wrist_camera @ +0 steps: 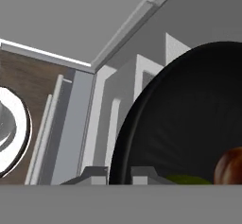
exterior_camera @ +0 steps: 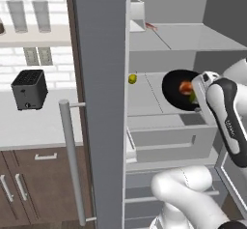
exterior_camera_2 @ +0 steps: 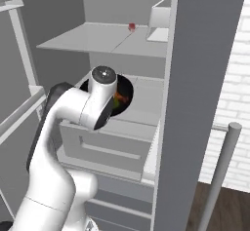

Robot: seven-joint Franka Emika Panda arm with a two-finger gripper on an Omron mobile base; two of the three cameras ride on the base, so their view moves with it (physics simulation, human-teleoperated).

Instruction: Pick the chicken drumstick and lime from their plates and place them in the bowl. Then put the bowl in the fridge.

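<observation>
Closest to me, my gripper (wrist_camera: 117,175) is clamped shut on the rim of the bowl (wrist_camera: 189,119), one finger on each side of its wall. Inside it lie the lime (wrist_camera: 189,179) and the chicken drumstick (wrist_camera: 229,166). Beyond, the bowl sits tilted over a shelf of the open fridge (exterior_camera: 101,54), a small yellow-green fruit (exterior_camera: 132,78) farther left on that shelf.

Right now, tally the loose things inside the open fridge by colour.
Black: 1, the bowl
Golden-brown: 1, the chicken drumstick
Green: 1, the lime
Yellow-green: 1, small fruit
Red: 1, small item on the upper shelf
Total: 5
</observation>
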